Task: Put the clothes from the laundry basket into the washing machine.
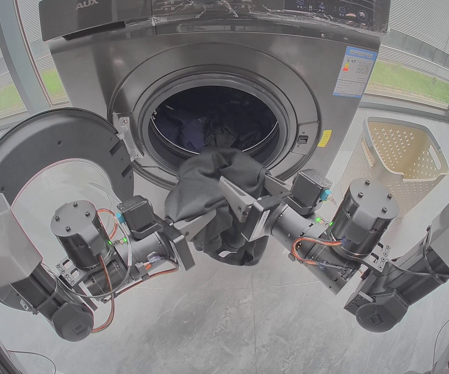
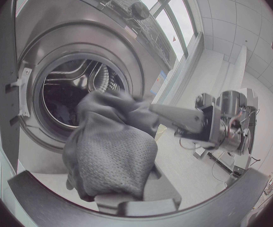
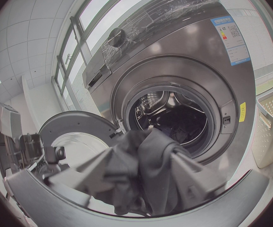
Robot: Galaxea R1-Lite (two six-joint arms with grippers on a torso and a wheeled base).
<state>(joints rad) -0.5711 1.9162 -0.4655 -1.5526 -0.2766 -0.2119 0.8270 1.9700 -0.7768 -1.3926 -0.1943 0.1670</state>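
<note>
The washing machine fills the upper half of the head view, and its round door stands open at the left of the frame. In the middle, just before the lower rim of the drum opening, hangs a dark grey garment. Its upper part lies over the rim and its lower folds hang down toward the grey floor. Inside the drum there are other dark and bluish clothes. The left gripper comes in from the lower left and is at the left side of the garment. In the left wrist view the mesh cloth is bunched over this gripper, and the jaws seem pressed together on a fold of it. The right gripper comes in from the lower right and is at the right side of the same garment. Its jaws are spread, and in the right wrist view the cloth hangs between the two fingers and over them. The beige laundry basket stands at the right of the frame, beside the machine and well apart from the garment, and its perforated wall is visible. A blue and white label is on the machine front, at the upper right of the opening.
</note>
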